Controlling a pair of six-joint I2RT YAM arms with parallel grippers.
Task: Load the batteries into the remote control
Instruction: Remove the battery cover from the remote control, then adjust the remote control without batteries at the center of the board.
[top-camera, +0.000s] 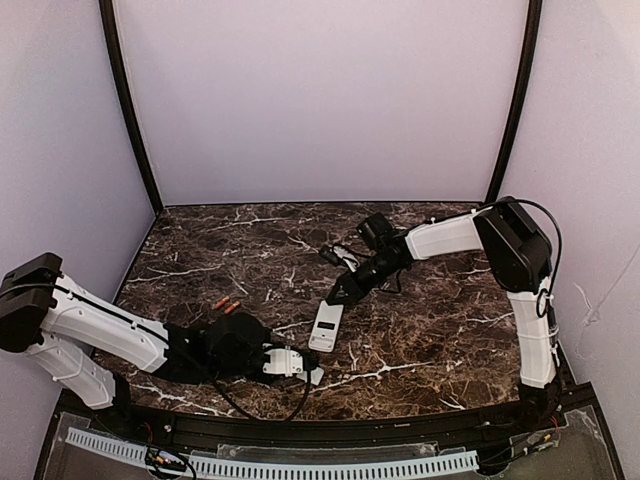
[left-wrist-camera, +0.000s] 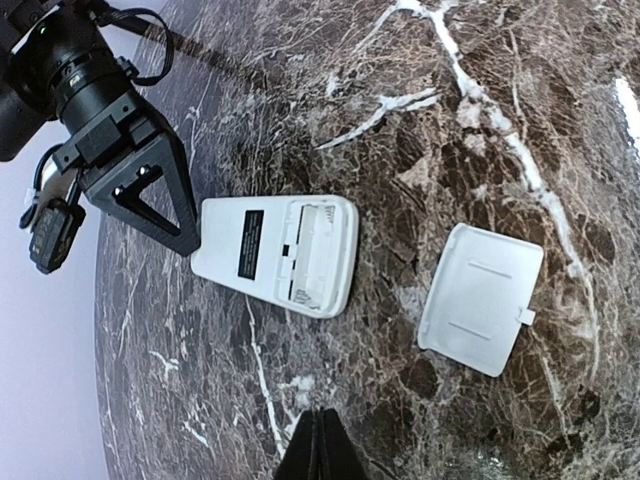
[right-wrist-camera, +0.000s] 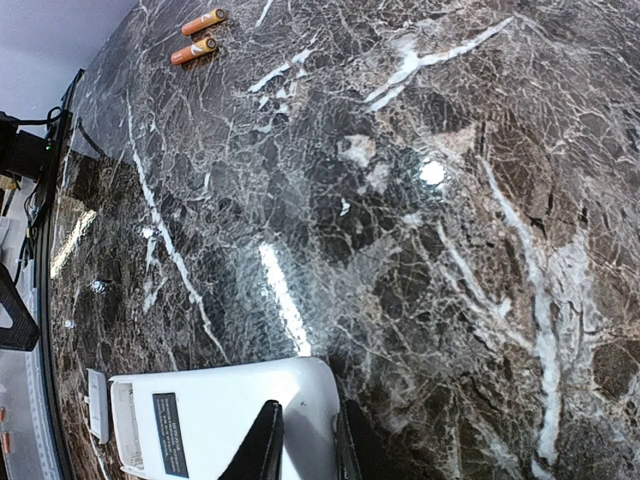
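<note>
The remote control (left-wrist-camera: 262, 262) lay face down on the marble tabletop (top-camera: 430, 330), its white back up and its battery recess (left-wrist-camera: 318, 255) uncovered. The white battery cover (left-wrist-camera: 480, 298) lay flat near it, apart from the recess end. The two orange batteries (right-wrist-camera: 193, 50) lay side by side on the tabletop, well apart from the remote and towards the left arm's side. The left pincer (left-wrist-camera: 320, 450) was clenched with its fingers pressed together on nothing, hovering close to the cover. The right pincer (right-wrist-camera: 305, 445) sat at the remote's other end, its fingers (right-wrist-camera: 262, 447) a little apart, one over the white back and one at the edge. Whether it was grasping the remote could not be told.
</note>
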